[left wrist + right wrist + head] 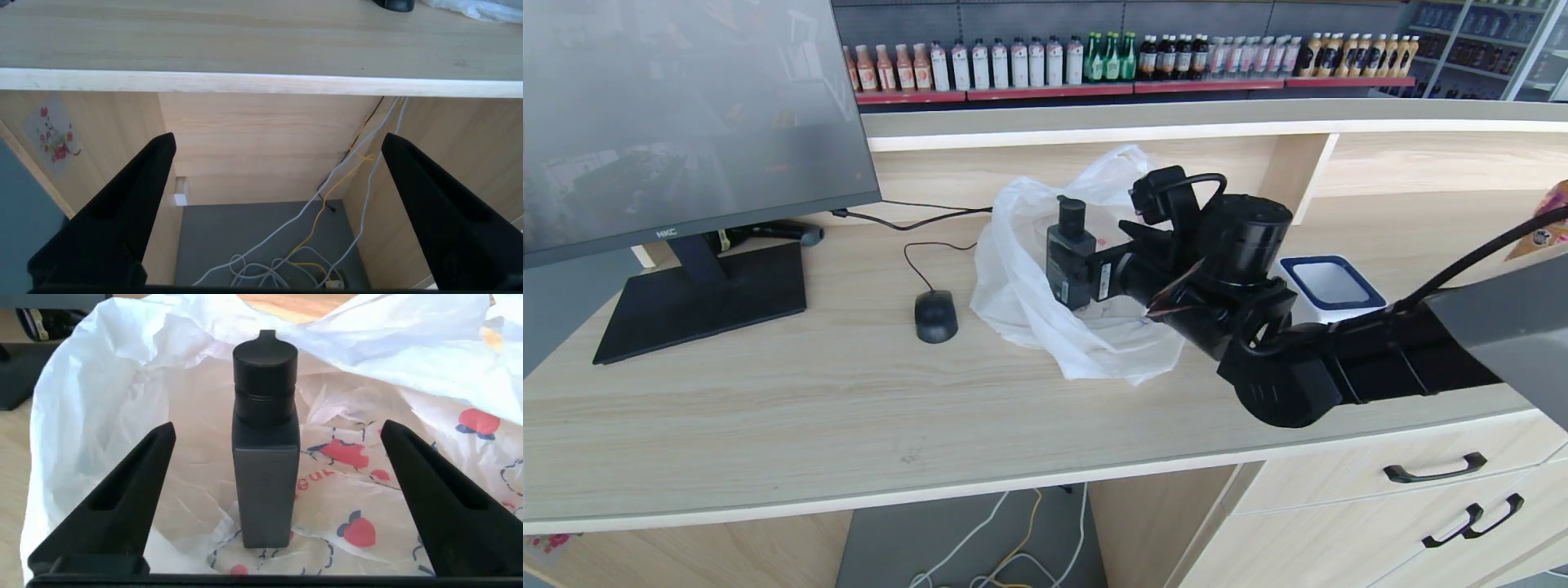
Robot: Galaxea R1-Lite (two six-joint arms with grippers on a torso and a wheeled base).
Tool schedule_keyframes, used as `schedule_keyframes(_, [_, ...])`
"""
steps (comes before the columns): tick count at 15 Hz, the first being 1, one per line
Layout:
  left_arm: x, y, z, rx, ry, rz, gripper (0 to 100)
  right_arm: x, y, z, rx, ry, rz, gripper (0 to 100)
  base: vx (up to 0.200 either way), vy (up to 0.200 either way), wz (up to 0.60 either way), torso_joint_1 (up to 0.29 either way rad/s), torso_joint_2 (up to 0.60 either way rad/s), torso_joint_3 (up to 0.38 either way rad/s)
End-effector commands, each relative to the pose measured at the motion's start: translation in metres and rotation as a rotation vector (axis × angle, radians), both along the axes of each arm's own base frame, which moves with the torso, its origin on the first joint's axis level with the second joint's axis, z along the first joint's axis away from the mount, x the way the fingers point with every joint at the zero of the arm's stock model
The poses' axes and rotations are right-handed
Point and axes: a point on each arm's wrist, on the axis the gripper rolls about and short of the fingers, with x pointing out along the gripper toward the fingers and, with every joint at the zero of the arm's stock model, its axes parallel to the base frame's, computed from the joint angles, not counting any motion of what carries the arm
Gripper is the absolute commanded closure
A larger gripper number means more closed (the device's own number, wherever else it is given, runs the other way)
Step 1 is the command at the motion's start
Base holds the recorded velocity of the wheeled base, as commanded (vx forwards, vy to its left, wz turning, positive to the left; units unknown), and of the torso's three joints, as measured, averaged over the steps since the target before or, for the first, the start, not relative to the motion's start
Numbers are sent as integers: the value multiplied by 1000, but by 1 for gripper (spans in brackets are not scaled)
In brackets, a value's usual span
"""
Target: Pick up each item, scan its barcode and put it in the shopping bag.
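Note:
A dark grey bottle (1069,255) with a black cap stands upright inside the white plastic shopping bag (1029,302) on the counter. In the right wrist view the bottle (265,474) rises between the two fingers of my right gripper (278,429), which is open, with a wide gap on each side of the bottle. The bag (122,392) has red fruit prints on its lower side. My right gripper (1088,279) reaches into the bag's mouth from the right. Below the counter's front edge, my left gripper (278,139) hangs open and holds nothing.
A monitor (678,114) on a black stand is at the counter's left, with a mouse (935,316) beside the bag. A blue-rimmed white tray (1330,283) sits behind my right arm. A raised wooden ledge (1176,131) runs along the back. Cables (327,220) hang under the counter.

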Motion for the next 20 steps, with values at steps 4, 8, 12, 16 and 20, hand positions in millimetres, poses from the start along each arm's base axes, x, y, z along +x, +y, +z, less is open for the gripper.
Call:
schedule_keyframes(4, [0,0,0,0,0,0,0,-86,-57,27,101,-141,-2,0,0,0,0,0,0,0])
schedule_keyframes(8, [0,0,0,0,0,0,0,-119,-80,29,139,-186,-8,0,0,0,0,0,0,0])
schedule_keyframes(12, [0,0,0,4,0,0,0,-125,-85,28,230,-247,4,0,0,0,0,0,0,0])
schedule_keyframes(16, [0,0,0,4,0,0,0,-123,-84,28,232,-249,2,0,0,0,0,0,0,0])
schedule_keyframes(20, [0,0,0,-5,0,0,0,-119,-82,28,237,-252,2,0,-150,0,0,8,2,2])
